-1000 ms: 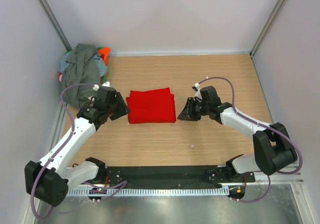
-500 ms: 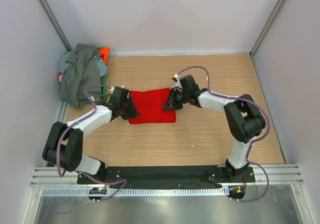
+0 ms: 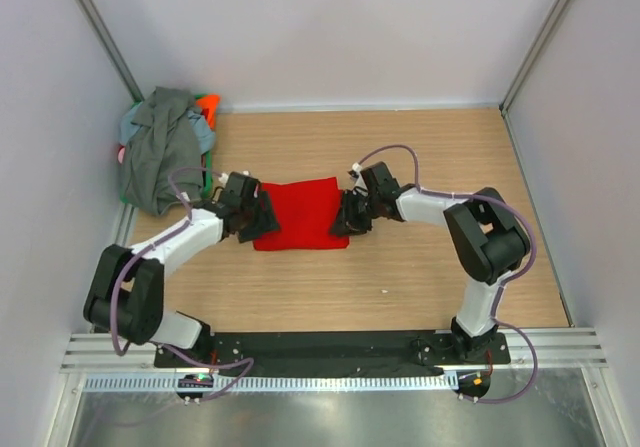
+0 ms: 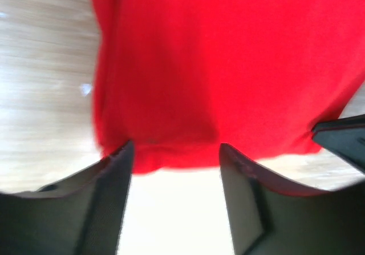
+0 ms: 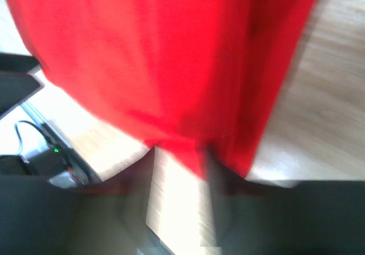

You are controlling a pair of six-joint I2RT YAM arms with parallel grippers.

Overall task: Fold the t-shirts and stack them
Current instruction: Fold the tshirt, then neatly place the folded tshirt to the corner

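A folded bright red t-shirt [image 3: 300, 212] lies flat on the wooden table [image 3: 420, 287]. My left gripper [image 3: 265, 222] is at its left edge and my right gripper [image 3: 343, 219] is at its right edge. In the left wrist view the left gripper [image 4: 175, 149] is open, its tips at the hem of the red t-shirt [image 4: 228, 61]. In the blurred right wrist view the right gripper [image 5: 179, 152] is open, its tips at the edge of the red t-shirt [image 5: 148, 49]. A dark grey t-shirt [image 3: 160, 152] tops a heap at the back left.
The heap in the back left corner also shows orange [image 3: 208, 102], light blue [image 3: 206, 132] and pink [image 3: 120, 153] cloth. Grey walls close the table on three sides. A black rail [image 3: 330, 347] runs along the near edge.
Both grippers moved in from either side to the red t-shirt's left and right edges. The shirt shifted slightly toward the near edge.
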